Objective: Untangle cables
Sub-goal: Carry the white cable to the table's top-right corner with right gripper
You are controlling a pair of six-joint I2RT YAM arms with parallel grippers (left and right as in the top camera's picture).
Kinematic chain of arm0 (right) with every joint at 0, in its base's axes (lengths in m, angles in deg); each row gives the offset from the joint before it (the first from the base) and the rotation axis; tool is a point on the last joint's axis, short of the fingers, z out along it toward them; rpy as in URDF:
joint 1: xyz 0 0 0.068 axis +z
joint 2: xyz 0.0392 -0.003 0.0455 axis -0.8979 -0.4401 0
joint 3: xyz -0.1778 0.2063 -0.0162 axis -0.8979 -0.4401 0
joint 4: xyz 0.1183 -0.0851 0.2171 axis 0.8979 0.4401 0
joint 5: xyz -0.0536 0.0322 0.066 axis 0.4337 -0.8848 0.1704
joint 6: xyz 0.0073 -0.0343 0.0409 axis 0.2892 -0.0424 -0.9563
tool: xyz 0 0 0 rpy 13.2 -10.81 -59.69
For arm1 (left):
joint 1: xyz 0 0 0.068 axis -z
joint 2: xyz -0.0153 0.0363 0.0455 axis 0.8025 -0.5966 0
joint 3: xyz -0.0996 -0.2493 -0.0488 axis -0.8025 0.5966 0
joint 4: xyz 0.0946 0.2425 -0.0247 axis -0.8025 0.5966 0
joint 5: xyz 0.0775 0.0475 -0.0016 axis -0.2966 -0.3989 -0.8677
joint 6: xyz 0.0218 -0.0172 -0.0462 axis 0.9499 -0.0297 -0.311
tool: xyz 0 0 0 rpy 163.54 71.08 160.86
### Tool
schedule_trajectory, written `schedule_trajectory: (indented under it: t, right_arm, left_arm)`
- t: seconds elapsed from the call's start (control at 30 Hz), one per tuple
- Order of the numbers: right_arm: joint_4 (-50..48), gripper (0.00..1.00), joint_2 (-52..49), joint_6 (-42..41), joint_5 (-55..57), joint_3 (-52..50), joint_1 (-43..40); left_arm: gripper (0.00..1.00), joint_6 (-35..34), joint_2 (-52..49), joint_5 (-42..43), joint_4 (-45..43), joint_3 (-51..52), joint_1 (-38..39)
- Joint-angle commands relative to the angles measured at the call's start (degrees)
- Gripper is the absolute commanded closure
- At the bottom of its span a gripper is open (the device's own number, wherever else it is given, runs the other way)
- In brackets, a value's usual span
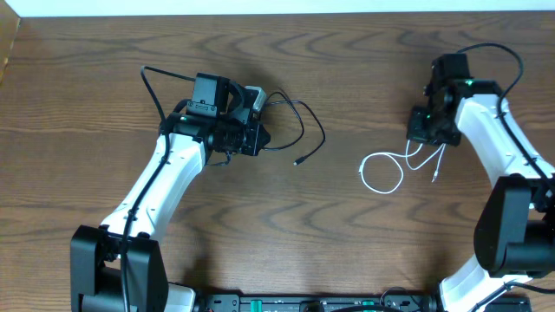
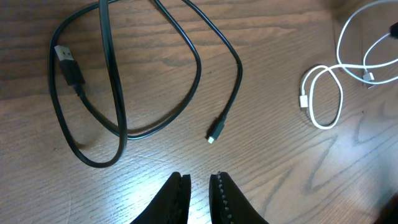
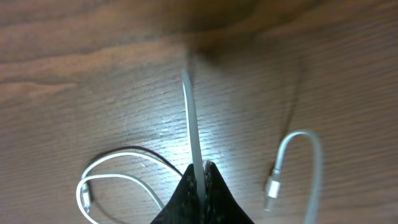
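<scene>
The black cable (image 1: 305, 121) lies in loose loops on the table just right of my left gripper (image 1: 262, 137). In the left wrist view, the black cable (image 2: 115, 81) crosses over itself, with its large plug (image 2: 67, 62) at the left and its small plug (image 2: 212, 135) ahead of the left gripper (image 2: 199, 180). That gripper is open by a narrow gap and holds nothing. The white cable (image 1: 381, 170) lies apart from the black one, further right. My right gripper (image 3: 202, 169) is shut on a strand of the white cable (image 3: 191, 118).
The wooden table (image 1: 364, 251) carries both arms. A white metal-tipped plug (image 3: 272, 185) hangs right of the right gripper's fingers, and a white loop (image 3: 118, 163) lies at their left. The white cable (image 2: 323, 99) also shows at the right edge of the left wrist view.
</scene>
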Motion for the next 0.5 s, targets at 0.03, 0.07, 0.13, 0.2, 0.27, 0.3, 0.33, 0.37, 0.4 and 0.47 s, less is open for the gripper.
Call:
schedule_trajectory:
  t: [0.03,0.07,0.13,0.2,0.27,0.3,0.33,0.37,0.4,0.47]
  right_arm:
    - [2.5,0.99,1.2,3.0,0.5,6.7,-1.4]
    - [3.1,0.99,1.2,3.4,0.5,8.2,-1.6]
    - [4.4,0.99,1.2,4.4,0.5,10.9,-1.7]
    - [6.1,0.99,1.2,5.3,0.5,14.0,-1.7]
    - [8.0,0.99,1.2,6.1,0.5,17.7,-1.7]
    - [8.6,0.99,1.2,6.7,0.5,19.2,-1.8]
    - [9.2,0.99,1.2,7.4,0.5,20.4,-1.8]
    - [9.9,0.99,1.2,8.0,0.5,21.8,-1.8]
    - [10.6,0.99,1.2,8.4,0.5,23.1,-1.9]
    - [11.8,0.99,1.2,8.7,0.5,25.2,-2.0]
  left_arm:
    - [0.83,0.3,0.3,-0.3,0.2,0.2,-0.1]
    - [0.83,0.3,0.3,-0.2,0.2,0.2,-0.1]
    - [0.83,0.3,0.3,-0.2,0.2,0.2,-0.1]
    - [0.83,0.3,0.3,-0.2,0.2,0.2,-0.1]
    - [0.83,0.3,0.3,-0.2,0.2,0.2,-0.1]
    - [0.83,0.3,0.3,-0.2,0.2,0.2,-0.1]
    - [0.83,0.3,0.3,-0.2,0.2,0.2,-0.1]
    - [0.83,0.2,0.3,-0.3,0.2,0.2,-0.1]
    - [0.83,-0.1,0.3,-0.3,0.2,0.2,-0.1]
    - [0.83,-0.1,0.3,-0.2,0.2,0.2,-0.1]
